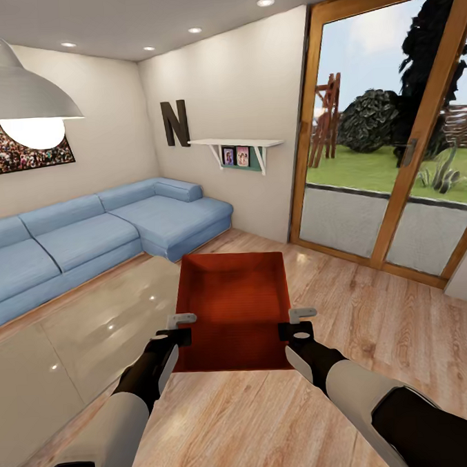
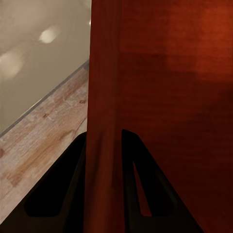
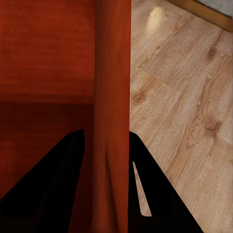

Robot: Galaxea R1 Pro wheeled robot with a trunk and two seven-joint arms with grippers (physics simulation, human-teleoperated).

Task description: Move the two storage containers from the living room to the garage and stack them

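An orange-red open-top storage container [image 1: 234, 306] hangs in front of me over the living room's light wood floor, held by both arms. My left gripper [image 1: 182, 328] is shut on its left wall [image 2: 102, 97], one finger inside and one outside. On the opposite side my right gripper [image 1: 300, 322] is shut on the right wall [image 3: 112, 87] the same way. Nothing lies inside the bin.
A blue corner sofa [image 1: 88, 235] runs along the left and back walls. A glossy beige rug [image 1: 74, 340] covers the floor at left. Wood-framed glass doors [image 1: 393, 134] stand at right, a wall shelf [image 1: 238, 147] beside them. A white pendant lamp [image 1: 21, 94] hangs at upper left.
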